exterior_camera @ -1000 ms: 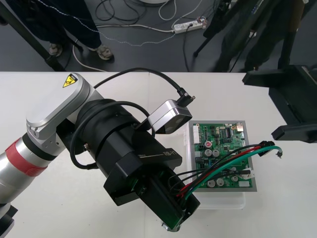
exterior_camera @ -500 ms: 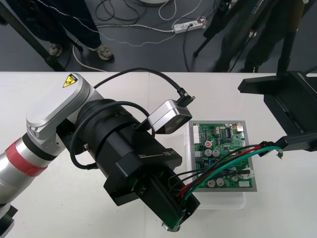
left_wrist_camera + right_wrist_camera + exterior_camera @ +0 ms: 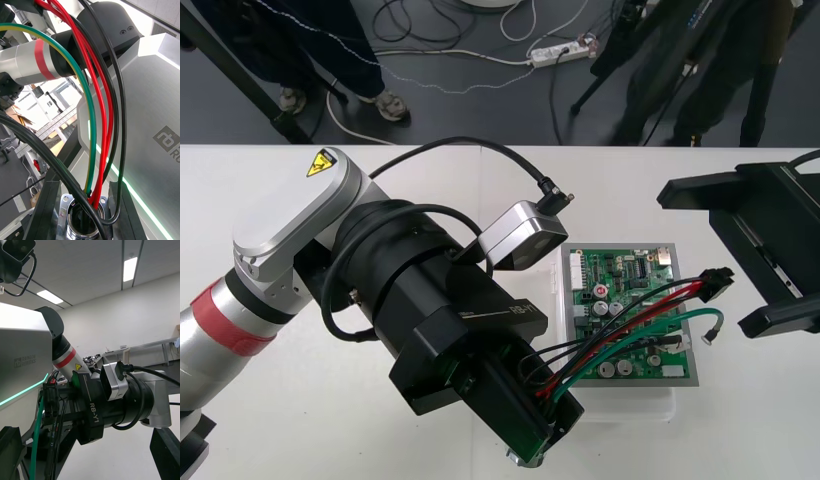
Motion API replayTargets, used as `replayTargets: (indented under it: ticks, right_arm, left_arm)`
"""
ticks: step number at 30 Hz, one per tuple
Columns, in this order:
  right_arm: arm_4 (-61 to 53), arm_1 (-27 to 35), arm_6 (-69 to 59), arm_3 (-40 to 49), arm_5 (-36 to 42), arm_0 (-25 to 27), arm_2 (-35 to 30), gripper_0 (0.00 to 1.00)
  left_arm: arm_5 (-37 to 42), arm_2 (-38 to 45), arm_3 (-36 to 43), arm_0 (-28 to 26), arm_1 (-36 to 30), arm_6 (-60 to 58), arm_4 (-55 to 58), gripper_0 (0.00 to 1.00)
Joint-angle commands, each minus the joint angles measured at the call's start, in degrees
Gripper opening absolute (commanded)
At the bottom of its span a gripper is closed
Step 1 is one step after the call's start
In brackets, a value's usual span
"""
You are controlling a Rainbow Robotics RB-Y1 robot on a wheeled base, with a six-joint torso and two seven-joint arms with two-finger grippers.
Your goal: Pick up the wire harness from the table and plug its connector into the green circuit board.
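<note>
My left gripper (image 3: 538,432) is high over the table's front edge, shut on the harness's round metal socket (image 3: 80,219); its fingers (image 3: 47,210) clamp the flange. Red, black and green wires (image 3: 620,335) arch from it across the green circuit board (image 3: 620,285) to the small black plug (image 3: 717,282), which hangs off the board's right edge. A loose green wire end (image 3: 710,337) dangles nearer the front. My right gripper (image 3: 703,260) is open, one finger on each side of the plug. In the right wrist view its fingers (image 3: 165,450) stand wide apart, with the plug (image 3: 50,393) ahead of them.
The board sits on a white base (image 3: 620,408) right of centre. The left arm's bulky body (image 3: 380,290) and its wrist camera (image 3: 522,235) cover the table's middle. Bare table lies at the far left and far right.
The right gripper has moved toward the table's front, so its fingers now straddle the plug. The plug has shifted slightly, and the green wire end has dropped away from it. The left arm is still.
</note>
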State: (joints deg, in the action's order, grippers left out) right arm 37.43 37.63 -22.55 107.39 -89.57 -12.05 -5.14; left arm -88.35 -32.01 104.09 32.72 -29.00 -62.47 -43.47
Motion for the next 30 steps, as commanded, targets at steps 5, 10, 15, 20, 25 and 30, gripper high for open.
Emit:
replayTargets:
  ticks: [5,10,15,20,25,30]
  right_arm:
    - [-2.71,-1.15,-1.97,3.61,0.01,1.24,0.66,1.00]
    - [-3.50,-2.12,-2.76,4.05,0.18,1.15,0.66,1.00]
    - [-3.50,-3.61,-3.11,4.41,0.18,1.59,0.66,1.00]
    - [-3.59,-5.11,-3.38,4.49,0.18,2.56,2.15,1.00]
    - [-5.61,-5.28,-3.38,4.49,0.54,3.44,5.41,1.00]
    - [-7.37,-5.72,-3.47,4.49,1.06,4.14,6.72,1.00]
  left_arm:
    - [-1.65,-0.33,1.82,-0.47,1.40,0.24,0.31,0.00]
    - [-1.65,-0.33,1.82,-0.47,1.40,0.24,0.31,0.00]
    - [-1.65,-0.42,1.82,-0.47,1.40,0.24,0.31,0.00]
    - [-1.65,-0.42,1.82,-0.38,1.40,0.24,0.40,0.00]
    - [-1.65,-0.42,1.82,-0.47,1.40,0.24,0.31,0.00]
    - [-1.65,-0.42,1.82,-0.47,1.40,0.15,0.31,0.00]
